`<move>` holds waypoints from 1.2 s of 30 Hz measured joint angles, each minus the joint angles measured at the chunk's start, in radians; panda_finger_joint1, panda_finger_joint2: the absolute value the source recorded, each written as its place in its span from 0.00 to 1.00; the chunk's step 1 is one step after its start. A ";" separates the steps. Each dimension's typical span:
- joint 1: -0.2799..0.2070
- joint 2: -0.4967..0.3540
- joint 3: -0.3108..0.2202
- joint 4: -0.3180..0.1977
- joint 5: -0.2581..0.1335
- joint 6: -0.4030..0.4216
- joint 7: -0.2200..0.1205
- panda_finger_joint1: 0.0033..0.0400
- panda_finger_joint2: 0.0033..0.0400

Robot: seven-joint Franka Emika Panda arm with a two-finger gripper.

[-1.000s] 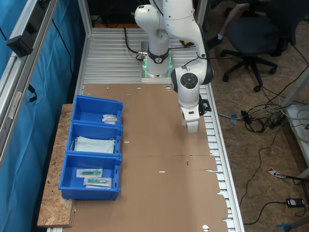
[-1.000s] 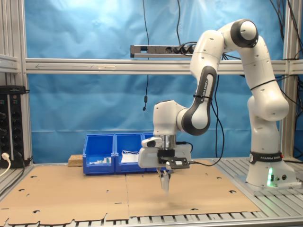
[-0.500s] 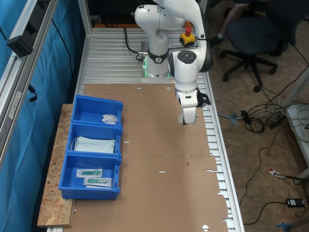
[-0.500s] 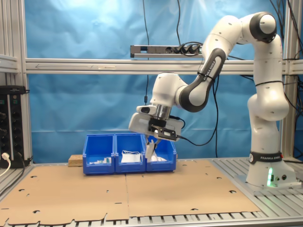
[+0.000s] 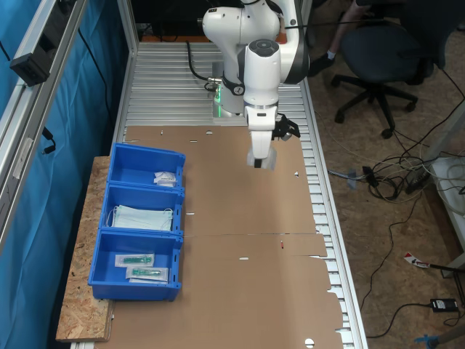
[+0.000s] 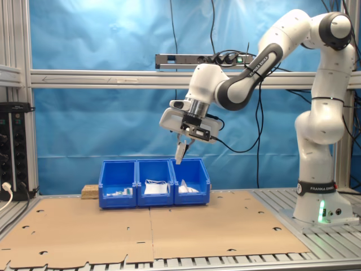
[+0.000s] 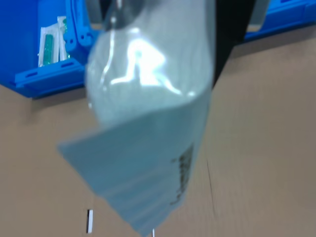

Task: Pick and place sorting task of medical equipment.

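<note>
Transport phase: the pincer, closed on the white packet, hangs high above the cardboard-covered tabletop — short of the blue bins (one already holds a similar packet) — so placement and release remain.

Three bins sit in a row at the cardboard sheet's edge, at the first exterior view's left.

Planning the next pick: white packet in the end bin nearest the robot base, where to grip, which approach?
Probably from straight above: the white packet lies flat on the bin floor, and the walls block side entry. Pinch its crinkled edge. The gripper is shut on another packet, so release first.
</note>
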State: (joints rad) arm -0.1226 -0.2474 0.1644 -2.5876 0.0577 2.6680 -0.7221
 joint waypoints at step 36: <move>-0.172 -0.062 -0.335 0.049 0.000 -0.212 0.000 0.07 0.07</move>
State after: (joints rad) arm -0.2945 -0.3096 -0.1704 -2.5387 0.0577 2.4562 -0.7221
